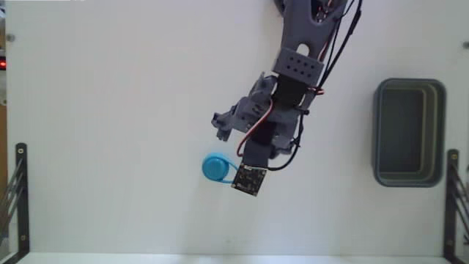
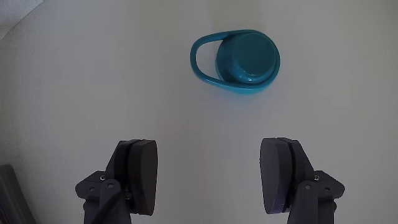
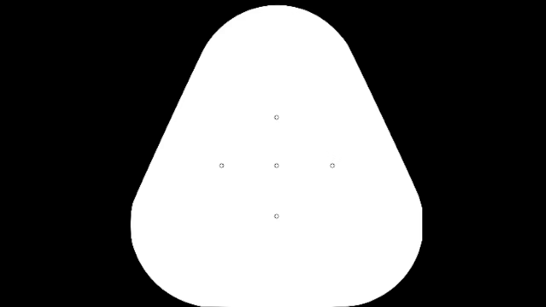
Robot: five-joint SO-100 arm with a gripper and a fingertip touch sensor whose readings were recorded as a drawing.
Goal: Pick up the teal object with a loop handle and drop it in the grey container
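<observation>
The teal object with a loop handle (image 2: 247, 59) lies on the white table, its thin loop pointing left in the wrist view. My gripper (image 2: 211, 177) is open and empty, its two dark fingers (image 2: 142, 174) spread wide. It is short of the object, which lies ahead and slightly right of the gap. In the fixed view the teal object (image 1: 215, 168) sits just left of the arm's lower end (image 1: 253, 158), and the fingers themselves are hidden under the arm. The grey container (image 1: 377, 132) stands far to the right, with nothing visible inside.
The arm (image 1: 297, 73) reaches down from the top middle of the fixed view. Black metal brackets stand at the left (image 1: 18, 191) and right (image 1: 451, 198) table edges. The rest is plain white tabletop.
</observation>
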